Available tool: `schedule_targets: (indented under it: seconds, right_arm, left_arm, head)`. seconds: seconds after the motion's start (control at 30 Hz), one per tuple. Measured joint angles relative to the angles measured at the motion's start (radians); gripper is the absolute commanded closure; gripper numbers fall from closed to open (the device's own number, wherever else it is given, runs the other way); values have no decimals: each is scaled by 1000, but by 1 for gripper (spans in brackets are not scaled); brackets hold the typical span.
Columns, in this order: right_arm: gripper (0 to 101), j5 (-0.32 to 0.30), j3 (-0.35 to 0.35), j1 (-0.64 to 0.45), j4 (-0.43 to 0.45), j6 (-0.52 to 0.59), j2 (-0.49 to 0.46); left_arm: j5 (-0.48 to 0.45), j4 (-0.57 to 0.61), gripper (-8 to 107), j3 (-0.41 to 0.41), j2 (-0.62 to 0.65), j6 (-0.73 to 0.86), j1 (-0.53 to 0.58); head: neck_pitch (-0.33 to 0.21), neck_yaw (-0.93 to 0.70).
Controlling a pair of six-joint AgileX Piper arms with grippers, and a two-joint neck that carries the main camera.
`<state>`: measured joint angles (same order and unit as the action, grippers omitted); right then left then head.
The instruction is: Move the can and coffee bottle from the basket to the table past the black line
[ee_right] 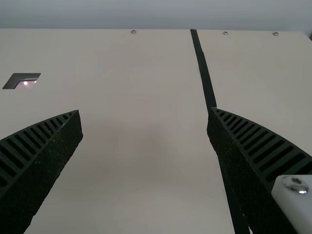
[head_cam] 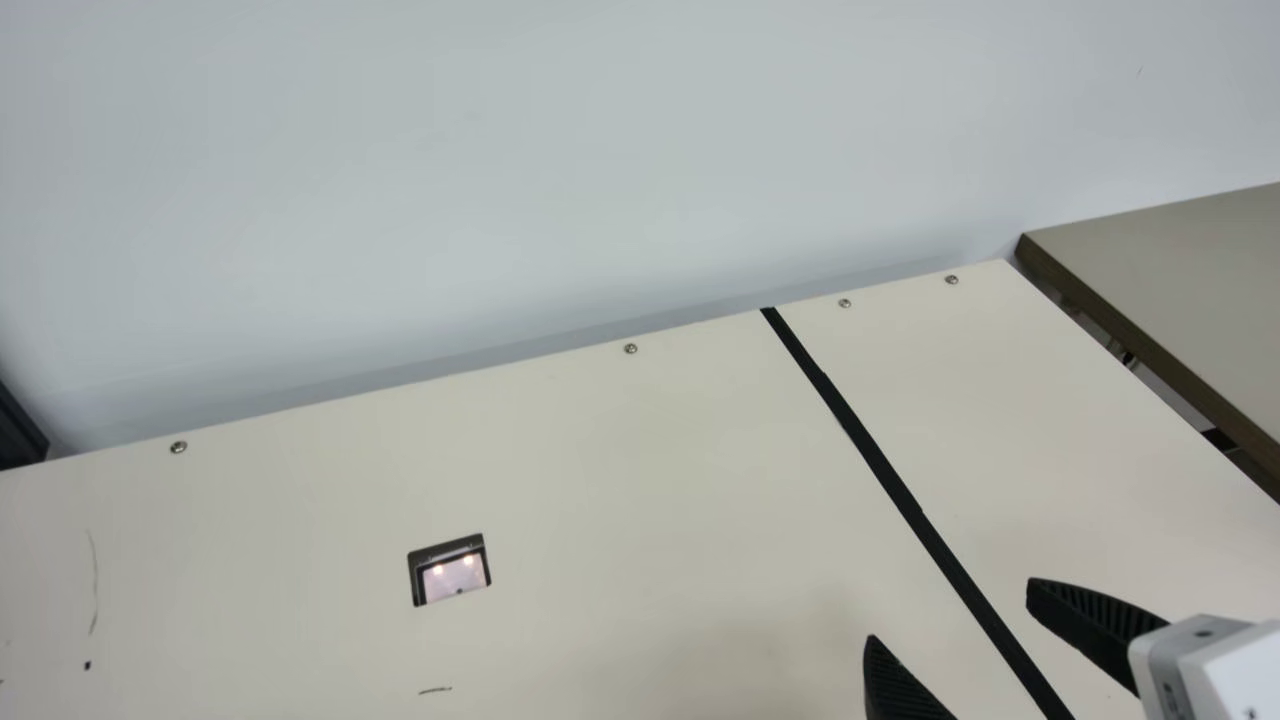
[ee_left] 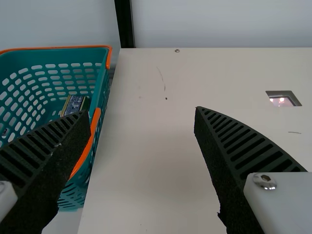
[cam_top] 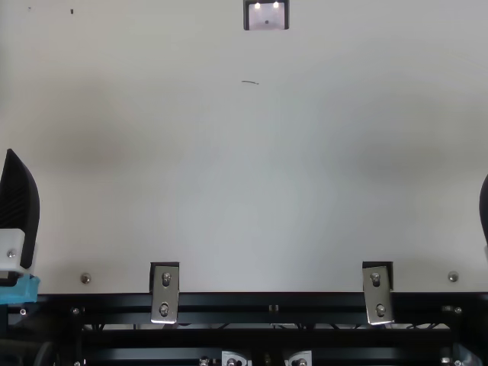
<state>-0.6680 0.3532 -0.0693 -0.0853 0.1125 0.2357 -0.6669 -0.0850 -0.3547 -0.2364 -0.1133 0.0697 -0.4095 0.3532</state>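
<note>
small dark can (ee_left: 74, 104) with yellow edging, inside a holey teal plastic basket (ee_left: 101, 90) with orange rim, at the table's (head_cam: 600, 480) nine o'clock, left gripper (cam_top: 18, 210) and right gripper (head_cam: 950, 615) both spread wide, bumpy black fingers (ee_right: 48, 134)

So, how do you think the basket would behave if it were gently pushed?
The basket would probably be fairly light for its size, since its thin-looking walls are full of holes. Those walls might flex a little under pressure. The small printed item inside could shift, as there seems to be plenty of room around it.
</note>
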Motion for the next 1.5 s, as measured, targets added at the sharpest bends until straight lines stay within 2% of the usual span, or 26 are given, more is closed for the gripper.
schedule_targets:
  seconds: [1.17, 1.33, 1.5]
  right_arm:
    - [0, -3, 4, 1, 0, -1, 0]
    - [0, -23, 64, 8, -1, -12, 25]
    - [0, -81, 184, 26, -13, -33, 57]
  left_arm:
    - [0, 0, 9, 0, 0, 0, 0]
    - [0, 0, 9, 0, 0, 0, 0]
    - [0, 0, 9, 0, 0, 0, 0]
  head:
    - [0, 0]
    - [0, 0]
    - [0, 0]
